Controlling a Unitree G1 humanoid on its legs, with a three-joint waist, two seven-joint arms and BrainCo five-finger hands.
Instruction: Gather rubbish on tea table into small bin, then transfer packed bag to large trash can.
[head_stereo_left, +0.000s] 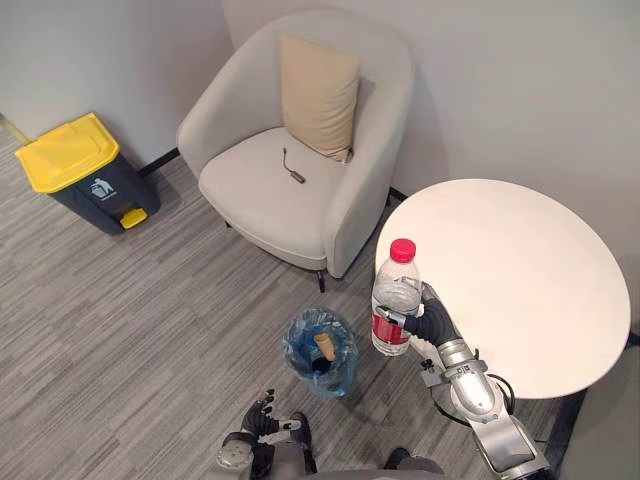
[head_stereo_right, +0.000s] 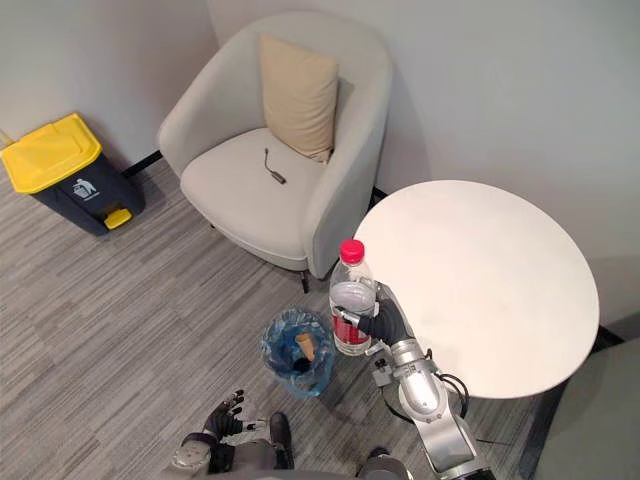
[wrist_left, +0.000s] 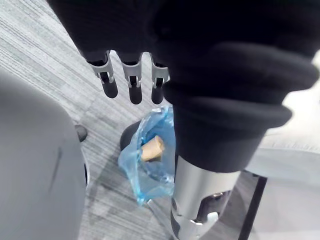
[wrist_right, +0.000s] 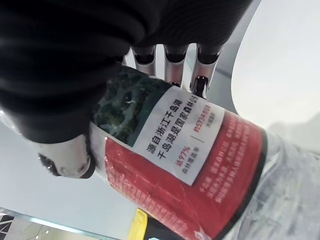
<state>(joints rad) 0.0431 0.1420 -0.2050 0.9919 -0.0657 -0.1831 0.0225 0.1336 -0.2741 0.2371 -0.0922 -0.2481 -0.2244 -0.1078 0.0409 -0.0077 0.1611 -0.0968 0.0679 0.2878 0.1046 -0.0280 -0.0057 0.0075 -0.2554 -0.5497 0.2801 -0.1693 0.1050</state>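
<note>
My right hand (head_stereo_left: 432, 318) is shut on a clear plastic bottle (head_stereo_left: 396, 300) with a red cap and red label, held upright in the air beside the round white tea table's (head_stereo_left: 510, 280) near-left edge. The bottle's label (wrist_right: 190, 165) is close up in the right wrist view, fingers (wrist_right: 172, 60) wrapped behind it. Left of and below the bottle, on the floor, stands the small bin (head_stereo_left: 320, 350) lined with a blue bag, a tan cork-like piece (wrist_left: 151, 148) inside. My left hand (head_stereo_left: 262, 415) hangs low at my side, fingers (wrist_left: 135, 82) straight and holding nothing.
A large dark trash can with a yellow lid (head_stereo_left: 82, 170) stands at the far left by the wall. A beige armchair (head_stereo_left: 300, 150) with a cushion and a small dark item on its seat sits behind the bin. Grey striped carpet covers the floor.
</note>
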